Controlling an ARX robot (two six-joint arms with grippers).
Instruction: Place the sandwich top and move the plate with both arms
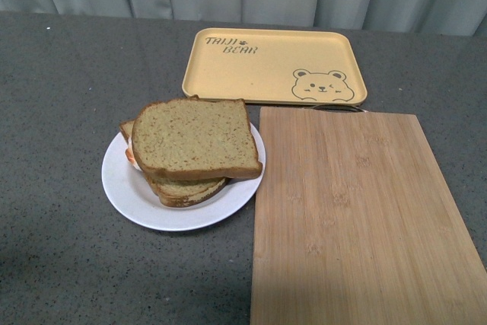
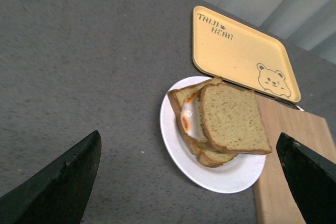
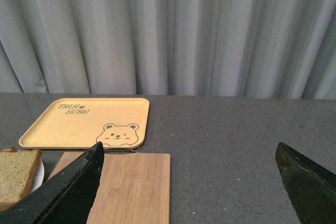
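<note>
The sandwich top (image 1: pixel 194 137), a speckled tan-brown slice with a darker crust, lies on the stacked slices on the round white plate (image 1: pixel 125 188), left of centre on the grey table. It sits skewed, overhanging the slices below. In the left wrist view the sandwich top (image 2: pixel 229 116) covers the egg partly, and the plate (image 2: pixel 176 142) lies ahead of my open, empty left gripper (image 2: pixel 191 182), which hovers above the table. My right gripper (image 3: pixel 189 182) is open and empty, high over the table right of the board. Neither arm shows in the front view.
A bamboo cutting board (image 1: pixel 358 218) lies right beside the plate, its edge touching the plate's rim. A yellow rectangular tray (image 1: pixel 270 66) with a bear drawing lies behind both. Grey curtains hang at the table's far edge.
</note>
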